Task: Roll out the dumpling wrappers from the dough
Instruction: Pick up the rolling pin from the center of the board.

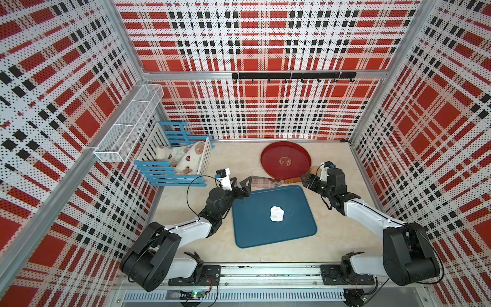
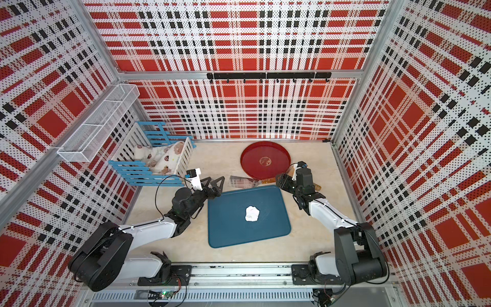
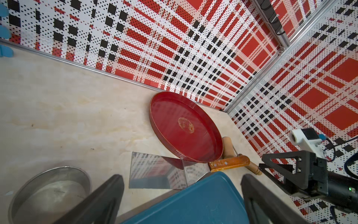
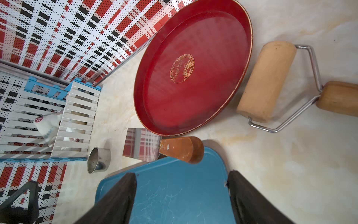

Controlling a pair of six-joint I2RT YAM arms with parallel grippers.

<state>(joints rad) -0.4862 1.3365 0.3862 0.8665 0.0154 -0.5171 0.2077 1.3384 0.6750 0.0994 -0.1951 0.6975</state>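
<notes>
Dough (image 1: pixel 277 214) lies on the tray (image 1: pixel 247 228); roller (image 4: pixel 266 81) handle cut off.

Left pincer (image 1: pixel 240 184) and right pincer (image 1: pixel 308 182) both low and forward, jaws wide, seemingly empty.

We see the dough (image 1: pixel 277 214) lying on the tray (image 1: pixel 247 234) mid-table. Behind the tray sits the round dish (image 1: pixel 297 156), with the scraper (image 1: pixel 263 182) between them. The roller (image 4: pixel 266 82) lies just right of the dish, and the cup (image 4: pixel 98 160) is left of the scraper, beside the crib (image 1: pixel 170 175).
</notes>
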